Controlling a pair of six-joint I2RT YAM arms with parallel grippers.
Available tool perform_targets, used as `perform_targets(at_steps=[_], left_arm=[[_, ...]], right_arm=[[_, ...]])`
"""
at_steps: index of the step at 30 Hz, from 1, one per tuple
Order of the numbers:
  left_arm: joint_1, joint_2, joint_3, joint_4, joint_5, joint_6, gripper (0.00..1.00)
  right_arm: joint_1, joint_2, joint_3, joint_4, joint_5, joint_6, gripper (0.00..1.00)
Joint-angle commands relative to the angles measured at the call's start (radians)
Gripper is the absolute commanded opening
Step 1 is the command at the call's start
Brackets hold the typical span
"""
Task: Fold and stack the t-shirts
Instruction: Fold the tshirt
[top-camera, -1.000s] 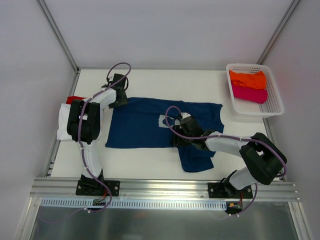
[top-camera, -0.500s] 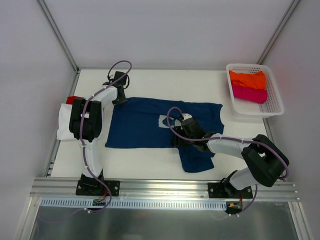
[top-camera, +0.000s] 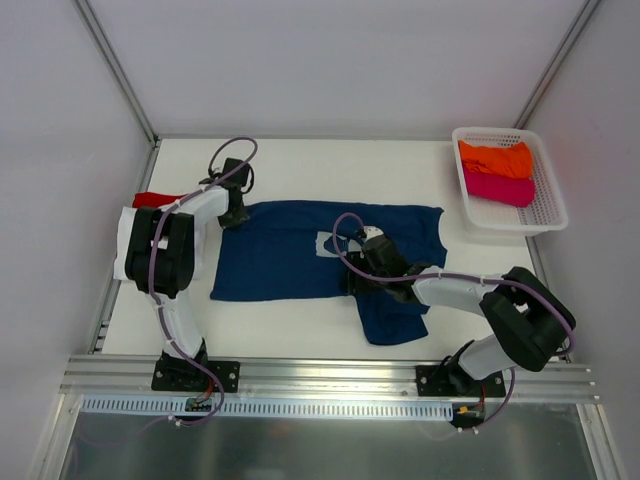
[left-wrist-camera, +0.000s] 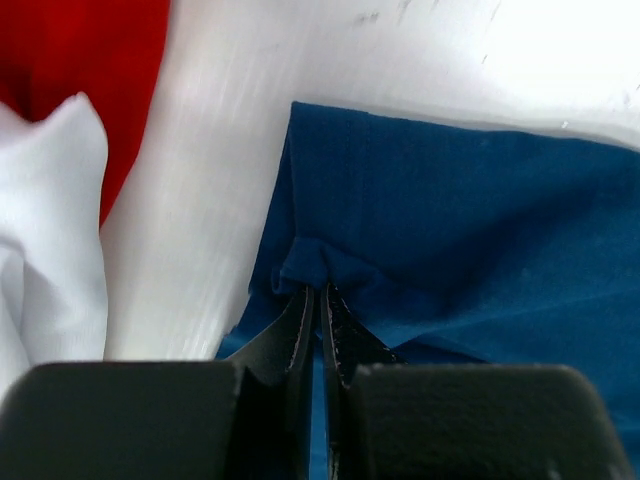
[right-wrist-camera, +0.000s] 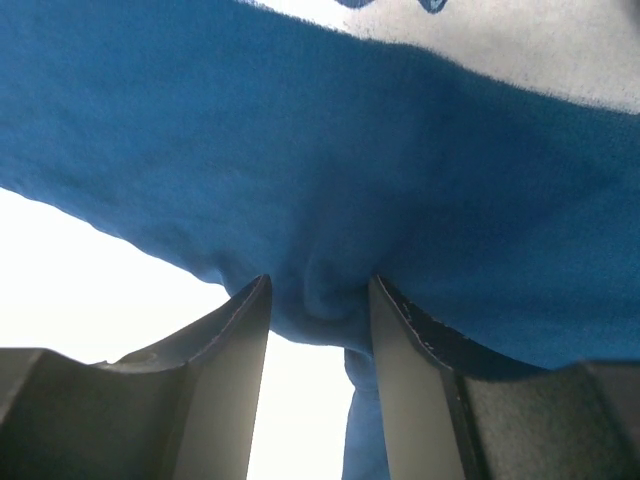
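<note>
left hand (left-wrist-camera: 321, 290) pinched on navy t-shirt (top-camera: 290, 255) corner (far-left), right hand (right-wrist-camera: 318, 288) gripping its fold

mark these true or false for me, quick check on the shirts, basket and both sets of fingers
1. The left fingers are shut on a corner of the navy t-shirt. True.
2. The basket holds an orange t-shirt and a magenta t-shirt. True.
3. The navy t-shirt lies folded in the basket. False: it is spread out on the table.
4. The right fingers are clear of any cloth. False: navy cloth is bunched between them.
5. The red t-shirt lies beside the white t-shirt at the table's left side. True.
</note>
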Motion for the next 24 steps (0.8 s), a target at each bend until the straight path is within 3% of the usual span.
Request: perform_targets(at_steps=[1, 24], left_arm=[[0.004, -0.082, -0.055, -0.021, 0.026, -0.042, 0.0], [-0.028, -0.174, -0.029, -0.027, 0.011, -0.008, 0.0]], right_arm=[[0.005, 0.041, -0.006, -0.055, -0.018, 0.012, 0.47], [0.011, 0.02, -0.026, -0.055, -0.023, 0.012, 0.47]])
